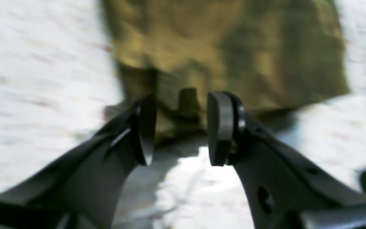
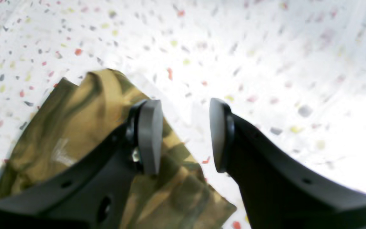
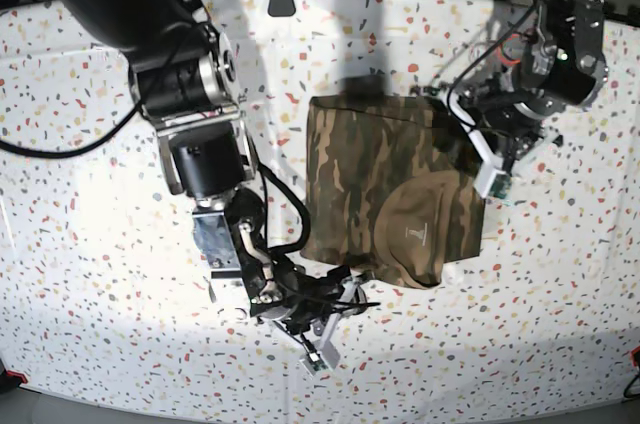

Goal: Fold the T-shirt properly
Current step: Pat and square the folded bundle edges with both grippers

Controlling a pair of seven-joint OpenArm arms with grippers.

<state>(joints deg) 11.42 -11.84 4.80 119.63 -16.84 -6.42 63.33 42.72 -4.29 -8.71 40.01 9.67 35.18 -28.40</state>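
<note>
A camouflage T-shirt (image 3: 395, 189) in brown, tan and dark olive lies near the middle of a white, colour-flecked desk (image 3: 90, 194). It is already folded into a compact, roughly rectangular bundle, with the tan neckband and its small pale mark showing on top toward the near edge.

The right end effector (image 2: 183, 136) hangs low over the desk just beside the bundle's near corner. Its two pads stand apart with speckled desk and the shirt's edge showing between them; one pad overlaps the cloth in the wrist view, but nothing is gripped.

The left end effector (image 1: 181, 127) is at the opposite side of the bundle, by its far edge. Its pads are also apart. The wrist view is blurred, and a fold of the shirt's edge sits in or just beyond the gap; whether the pads touch it cannot be told, but they are not pinching it.

The folding looks close to done, with the work now at the stage of tidying or making one last fold. A next move would call for each end effector to settle on a cloth edge and pinch it cleanly before lifting, without dragging the layers apart.
</note>
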